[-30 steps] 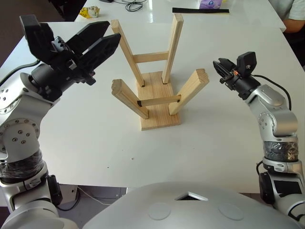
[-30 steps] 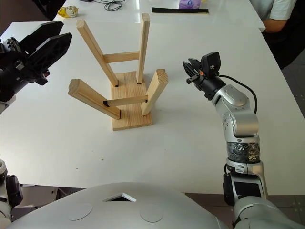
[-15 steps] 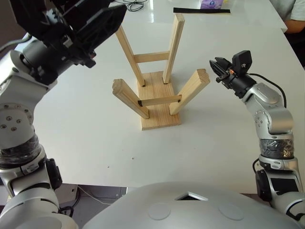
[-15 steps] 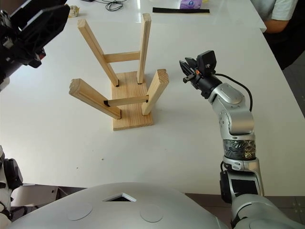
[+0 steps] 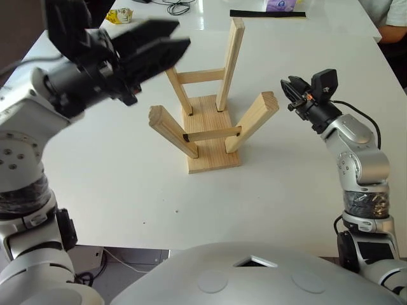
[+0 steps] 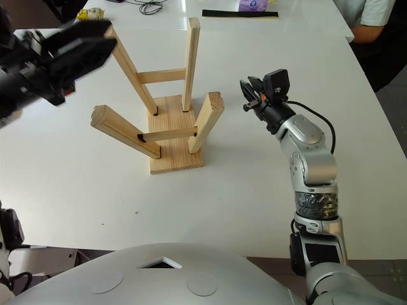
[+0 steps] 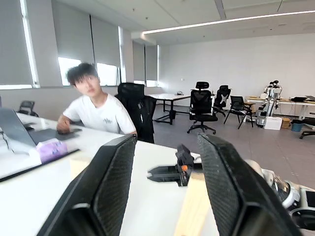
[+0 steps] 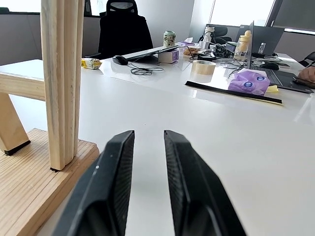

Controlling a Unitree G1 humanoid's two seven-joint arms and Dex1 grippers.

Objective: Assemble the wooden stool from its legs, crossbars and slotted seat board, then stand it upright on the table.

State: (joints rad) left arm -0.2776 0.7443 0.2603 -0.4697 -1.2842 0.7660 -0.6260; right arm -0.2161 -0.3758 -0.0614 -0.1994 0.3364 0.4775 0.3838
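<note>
The stool is seen assembled but inverted: its seat board lies flat on the table, with all four legs pointing up and both crossbars seated. Over the last second the left gripper has moved slightly up and across, high up near the top of the far-left leg; its fingers are partly open and nothing is held. The right gripper has been brought slightly closer to the near-right leg, fingers parted narrowly, empty. Assembly is judged finished — a two-sided grasp for turning the stool upright appears to be in preparation.
</note>
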